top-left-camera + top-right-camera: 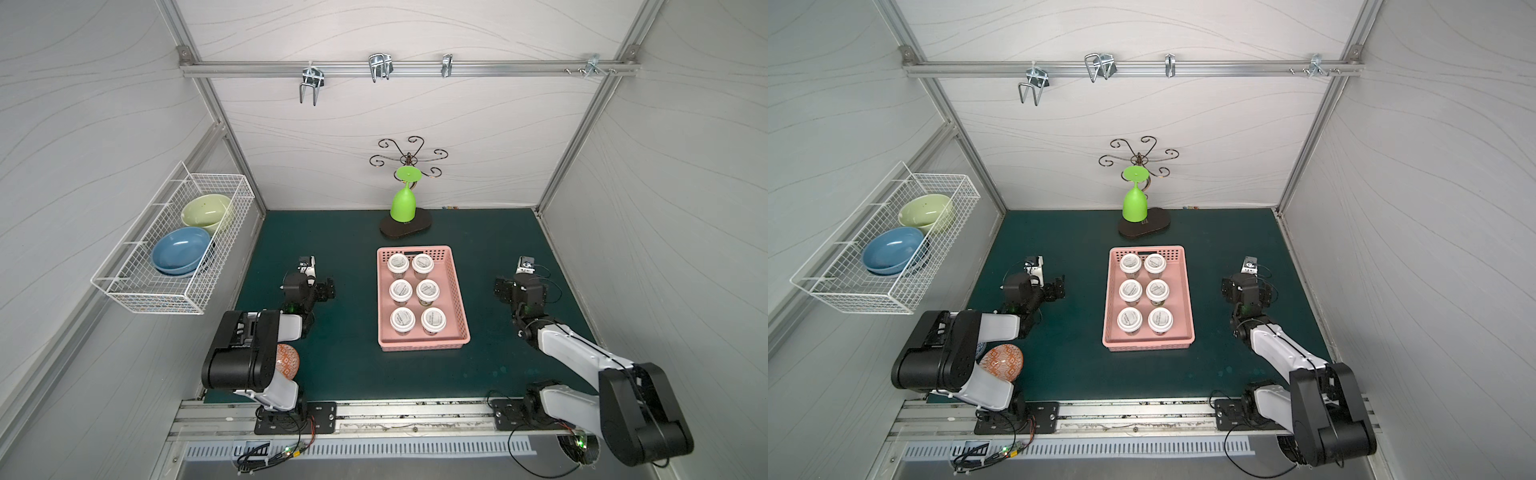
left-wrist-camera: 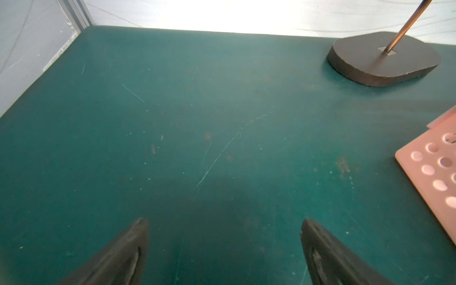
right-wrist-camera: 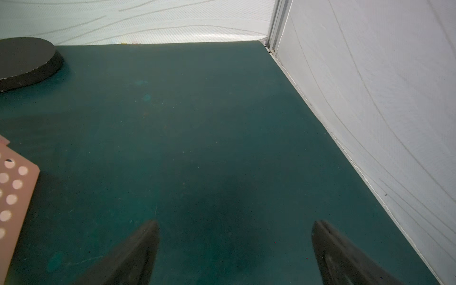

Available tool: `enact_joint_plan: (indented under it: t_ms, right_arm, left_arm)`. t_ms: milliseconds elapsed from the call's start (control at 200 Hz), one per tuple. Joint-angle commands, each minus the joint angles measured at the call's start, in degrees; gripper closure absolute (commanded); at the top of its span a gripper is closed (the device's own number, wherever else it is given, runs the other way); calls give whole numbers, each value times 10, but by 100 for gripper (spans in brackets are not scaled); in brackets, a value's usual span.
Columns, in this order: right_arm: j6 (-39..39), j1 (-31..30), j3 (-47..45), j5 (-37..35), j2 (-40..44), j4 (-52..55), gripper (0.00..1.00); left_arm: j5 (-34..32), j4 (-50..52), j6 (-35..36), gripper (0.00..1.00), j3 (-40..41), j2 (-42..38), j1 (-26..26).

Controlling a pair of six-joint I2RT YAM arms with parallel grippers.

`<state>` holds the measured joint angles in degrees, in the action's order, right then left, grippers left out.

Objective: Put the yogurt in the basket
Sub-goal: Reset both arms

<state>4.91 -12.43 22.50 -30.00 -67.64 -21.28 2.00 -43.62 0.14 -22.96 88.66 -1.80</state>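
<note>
L arm (image 1: 245,353) and R arm (image 1: 573,345) bent at near edge, wrists reaching fwd. L gripper (image 2: 224,222) left of basket (image 1: 423,347), R gripper (image 3: 235,224) right of it. Both spread wide, empty, over bare mat (image 2: 197,123). Six yogurt cups (image 1: 402,319) upright inside basket, two per row.

The dark green tabletop (image 1: 345,374) carries a shallow pink perforated basket (image 1: 424,347) at its middle, the dark oval base (image 1: 417,230) of a metal stand just behind the basket near the back wall, and, at its near left corner, what looks like an orange-patterned bowl (image 1: 287,360), partly hidden.
</note>
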Motion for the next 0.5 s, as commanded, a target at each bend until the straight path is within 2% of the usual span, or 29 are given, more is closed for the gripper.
enact_joint_plan:
  t_ms: [0, 245, 495]
  right_arm:
    - [-16, 5, -3, 12, -26, -93, 1]
    - [-35, 7, -5, 28, -87, -152, 1]
    - [-42, 9, -1, 92, -100, -168, 1]
  left_arm:
    - [-38, -40, -20, 1, -14, 3, -4]
    - [-40, -36, -19, 1, -13, 0, -5]
    - [-40, -37, -19, 1, -13, 1, -5]
